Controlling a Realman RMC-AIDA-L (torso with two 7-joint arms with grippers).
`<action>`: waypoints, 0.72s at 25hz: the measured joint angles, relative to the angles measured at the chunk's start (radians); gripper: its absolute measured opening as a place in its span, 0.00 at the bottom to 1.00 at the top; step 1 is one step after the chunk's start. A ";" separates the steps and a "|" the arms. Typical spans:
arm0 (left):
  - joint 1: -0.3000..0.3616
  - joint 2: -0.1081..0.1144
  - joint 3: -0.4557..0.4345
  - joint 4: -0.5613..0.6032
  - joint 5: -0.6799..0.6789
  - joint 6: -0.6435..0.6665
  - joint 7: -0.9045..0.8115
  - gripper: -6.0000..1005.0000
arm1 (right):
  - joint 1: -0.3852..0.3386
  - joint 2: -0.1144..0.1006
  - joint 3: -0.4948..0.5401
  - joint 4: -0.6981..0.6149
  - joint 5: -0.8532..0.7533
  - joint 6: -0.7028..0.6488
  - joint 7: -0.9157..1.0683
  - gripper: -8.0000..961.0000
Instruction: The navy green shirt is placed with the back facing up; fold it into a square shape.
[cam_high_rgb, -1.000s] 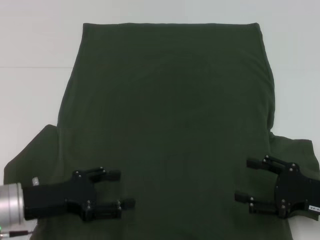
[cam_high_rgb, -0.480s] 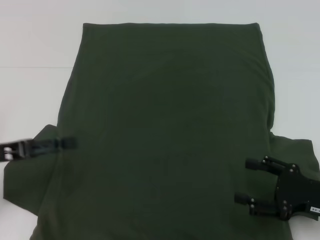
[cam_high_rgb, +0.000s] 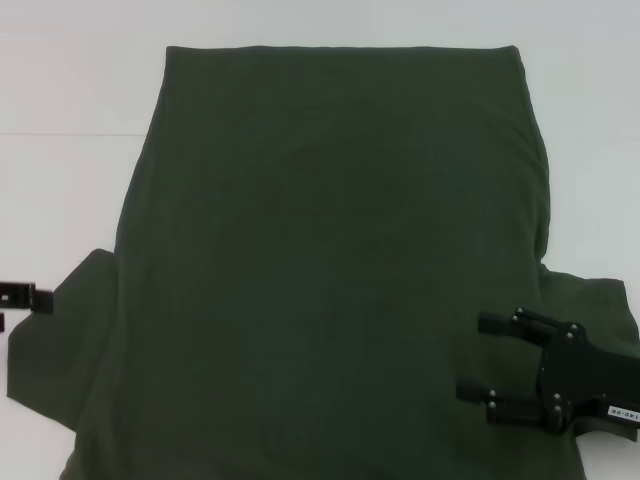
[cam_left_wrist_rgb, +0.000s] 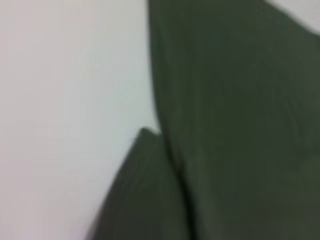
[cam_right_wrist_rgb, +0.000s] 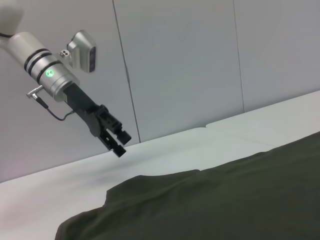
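We see the left pincer pulled off the navy green shirt lying flat on the tabletop, empty and wide open, while the right pincer hovers open over its near-right hem, no fold begun.

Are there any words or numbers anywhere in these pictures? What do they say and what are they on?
A small white label on the right gripper, near its wrist end in the head view: it carries dark print, too small to read.
The navy green shirt: plain, no print.
The left gripper, raised above the table in the right wrist view: no readable text.
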 joint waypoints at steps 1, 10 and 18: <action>-0.006 0.002 0.007 -0.005 0.019 0.007 0.002 0.87 | 0.001 0.002 0.000 0.000 0.000 0.004 0.001 0.95; -0.074 0.023 0.030 -0.074 0.173 -0.018 0.012 0.87 | 0.003 0.011 0.002 -0.002 0.000 0.010 0.008 0.95; -0.087 0.018 0.031 -0.138 0.208 -0.113 -0.007 0.87 | 0.006 0.013 0.001 -0.016 0.000 0.004 0.033 0.95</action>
